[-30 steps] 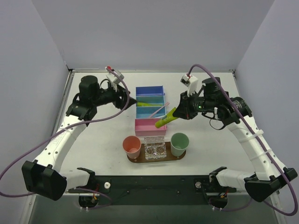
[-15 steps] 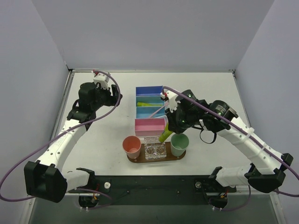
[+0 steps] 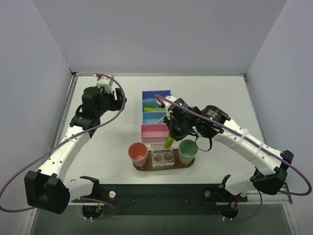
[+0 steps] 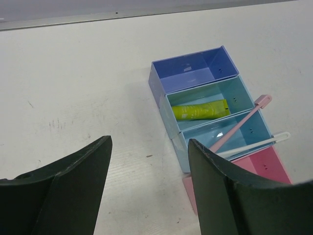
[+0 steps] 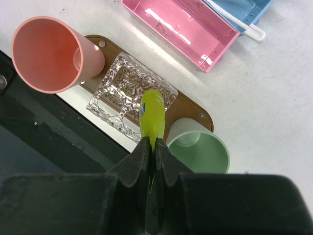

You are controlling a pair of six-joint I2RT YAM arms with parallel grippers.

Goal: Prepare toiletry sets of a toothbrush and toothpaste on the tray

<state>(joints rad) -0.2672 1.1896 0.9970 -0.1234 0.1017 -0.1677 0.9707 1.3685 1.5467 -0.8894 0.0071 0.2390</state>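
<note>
My right gripper is shut on a yellow-green toothpaste tube. In the right wrist view the gripper holds the tube by its flat end, pointing down over the clear plastic holder on the brown tray. A second toothpaste tube lies in the teal bin. A pink toothbrush and a white toothbrush lie in the light-blue bin. My left gripper is open and empty, left of the bins.
The tray carries a salmon cup, the holder and a mint-green cup. Behind it stand a pink bin, a light-blue bin, a teal bin and a blue bin.
My right gripper has carried the tube from right of the bins leftward and down to above the clear holder. My left gripper has pulled back from the bins to the left.
</note>
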